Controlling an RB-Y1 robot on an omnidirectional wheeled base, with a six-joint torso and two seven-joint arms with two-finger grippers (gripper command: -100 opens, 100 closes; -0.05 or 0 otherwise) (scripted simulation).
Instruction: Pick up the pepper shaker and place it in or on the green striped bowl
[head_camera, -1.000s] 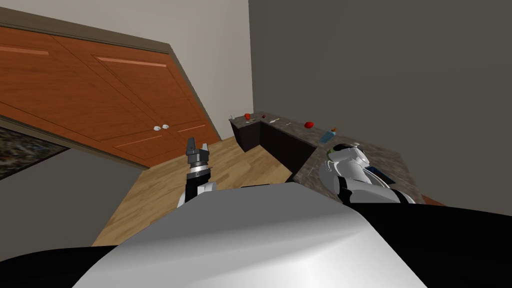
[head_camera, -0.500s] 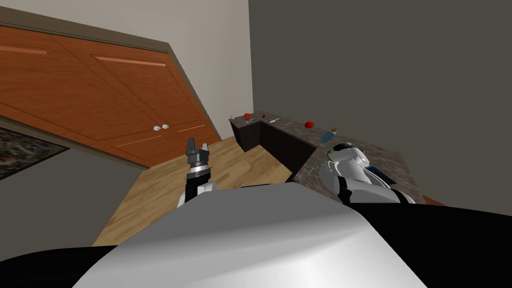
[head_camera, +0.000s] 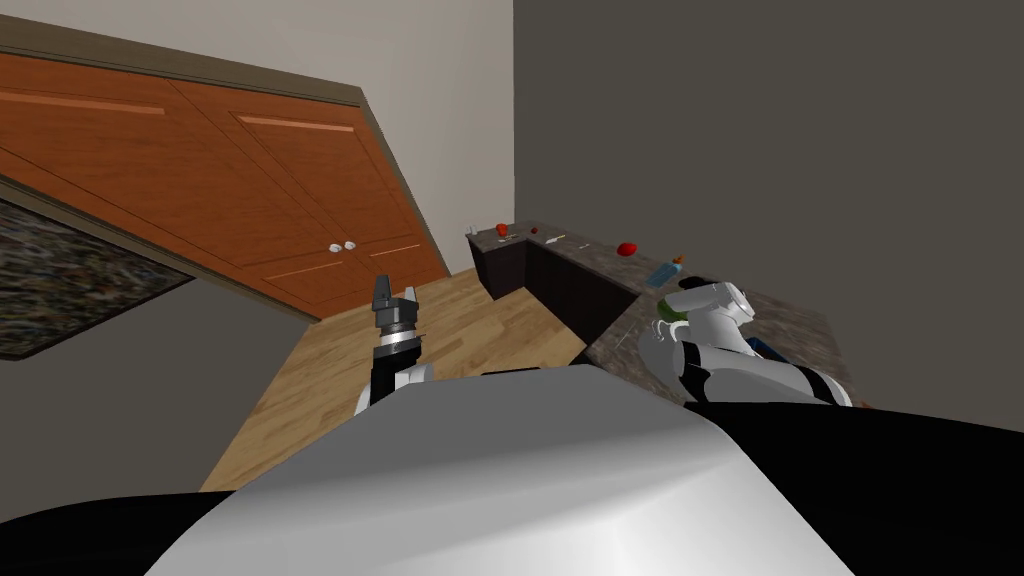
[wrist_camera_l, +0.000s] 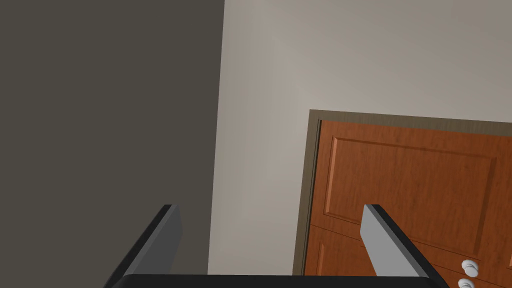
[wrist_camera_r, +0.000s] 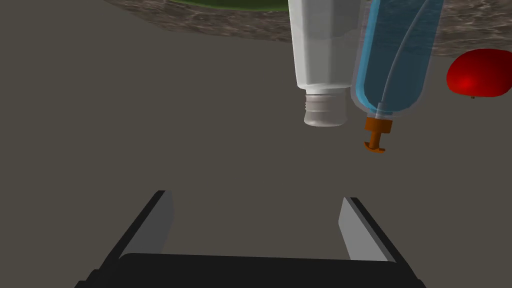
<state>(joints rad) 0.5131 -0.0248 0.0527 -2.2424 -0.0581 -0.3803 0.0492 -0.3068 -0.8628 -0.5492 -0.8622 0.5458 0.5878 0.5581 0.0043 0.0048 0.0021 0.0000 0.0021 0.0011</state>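
Note:
The pepper shaker (wrist_camera_r: 322, 55) is a pale, clear body with a grey ribbed cap, seen ahead of my right gripper (wrist_camera_r: 255, 225) and apart from it. That gripper is open and holds nothing. The green bowl (wrist_camera_r: 235, 4) shows as a green rim beside the shaker; whether the shaker stands in it is hidden. In the head view my right hand hangs over the stone counter (head_camera: 600, 262) and covers most of the green bowl (head_camera: 672, 312). My left gripper (head_camera: 393, 297) stands open over the wooden floor, its fingers (wrist_camera_l: 380, 235) wide apart.
A blue spray bottle (wrist_camera_r: 395, 55) with an orange nozzle stands right against the shaker, and a red object (wrist_camera_r: 477, 72) lies past it. Further along the counter are the blue bottle (head_camera: 662, 272), a red object (head_camera: 627, 248) and small items. Orange wooden doors (head_camera: 250, 200) stand at the left.
My head view has swung a little, so the doors and the counter sit further right in it. My right hand has lifted slightly over the bowl. The left arm is unchanged.

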